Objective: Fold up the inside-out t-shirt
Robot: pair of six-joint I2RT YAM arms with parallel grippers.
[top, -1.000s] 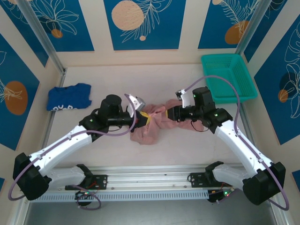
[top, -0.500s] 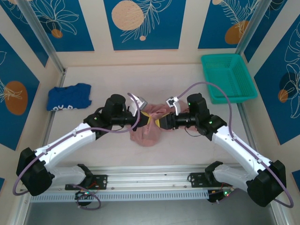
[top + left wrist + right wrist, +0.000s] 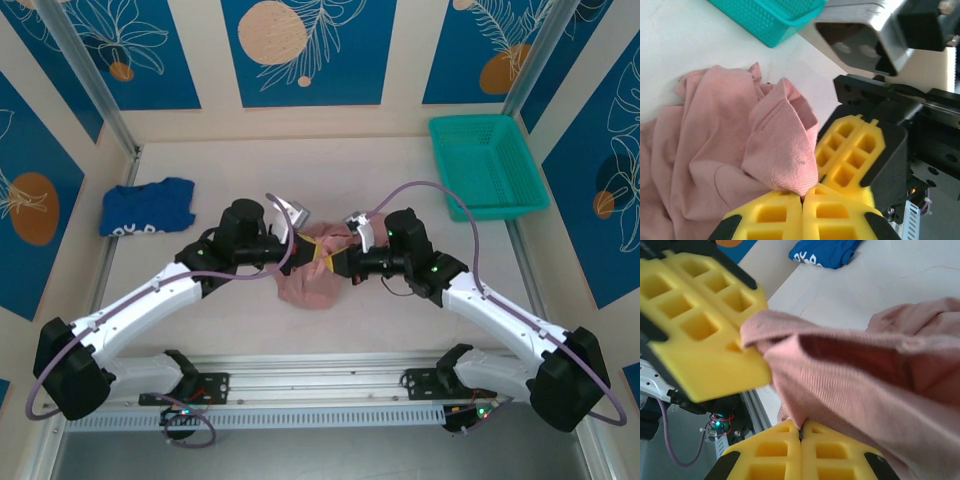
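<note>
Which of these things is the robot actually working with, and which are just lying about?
Part of the job:
- dusty-pink t-shirt
- left gripper and right gripper, both pinched shut on its fabric

Just lying about:
- royal-blue garment, off to the left
- teal basket, far right corner

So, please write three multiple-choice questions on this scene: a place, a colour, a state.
1. Where on the table does the teal basket stand? A near left corner; B far right corner; C centre.
2. What colour is the garment lying at the left? A green; B white; C royal blue.
3. The left fingers are: A shut on the pink t-shirt; B wide open; C shut on the basket.
Answers: 1 B, it stands far right in the top view; 2 C, blue with white lettering; 3 A, they pinch a pink fold.
</note>
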